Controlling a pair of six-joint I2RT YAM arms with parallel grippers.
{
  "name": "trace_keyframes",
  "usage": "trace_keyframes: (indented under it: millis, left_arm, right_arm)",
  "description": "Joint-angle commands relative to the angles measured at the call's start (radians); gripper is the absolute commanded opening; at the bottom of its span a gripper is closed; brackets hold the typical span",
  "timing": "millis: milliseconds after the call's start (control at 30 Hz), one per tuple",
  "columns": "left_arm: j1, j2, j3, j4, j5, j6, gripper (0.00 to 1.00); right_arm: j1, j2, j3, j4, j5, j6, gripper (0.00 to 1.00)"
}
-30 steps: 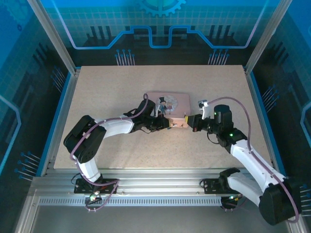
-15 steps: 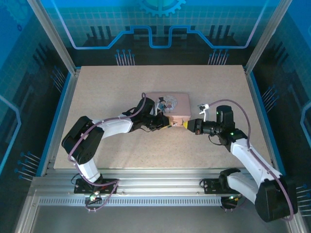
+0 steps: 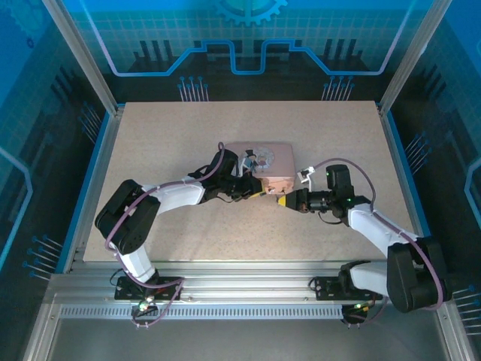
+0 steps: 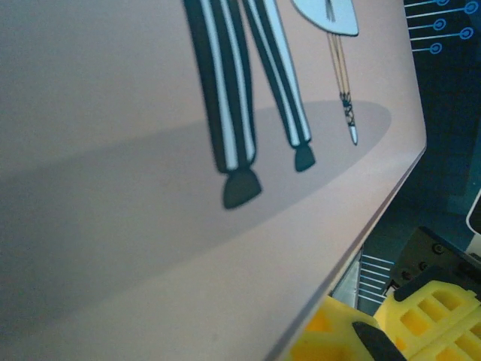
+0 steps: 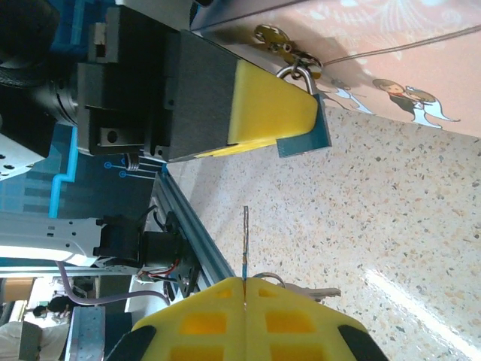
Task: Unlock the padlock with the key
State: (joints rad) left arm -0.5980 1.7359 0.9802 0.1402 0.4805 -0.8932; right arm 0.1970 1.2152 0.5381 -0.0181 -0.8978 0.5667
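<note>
Both clamped: right wrist view resolves right gripper pinching key, left gripper gripping padlock; right gripper since shifted lower-left in top view

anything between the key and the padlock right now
Mostly bare table, but a yellow pad of the left gripper covers part of the padlock body; its blue edge and shackle show. The key in the right gripper points at that pad.

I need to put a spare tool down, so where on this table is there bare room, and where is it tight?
Free: the far strip of the speckled beige table, behind the pink rectangular box, and the left side beyond the left arm. Crowded: the box's near edge, where the left gripper and right gripper nearly meet.
</note>
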Motion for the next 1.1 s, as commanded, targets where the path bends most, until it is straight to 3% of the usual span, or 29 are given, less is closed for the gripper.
trace_keyframes:
  millis: [0, 633, 1067]
  left_arm:
    - [0.006, -0.049, 0.037, 0.052, 0.043, -0.019, 0.08]
    - [0.013, -0.052, -0.024, 0.211, 0.095, -0.066, 0.08]
    - [0.017, -0.047, -0.059, 0.307, 0.127, -0.103, 0.08]
  right_arm:
    - [0.014, 0.020, -0.027, 0.064, -0.001, 0.031, 0.00]
    - [0.098, 0.171, -0.105, 0.478, 0.029, 0.284, 0.00]
    - [0.086, 0.167, -0.082, 0.484, 0.022, 0.308, 0.00]
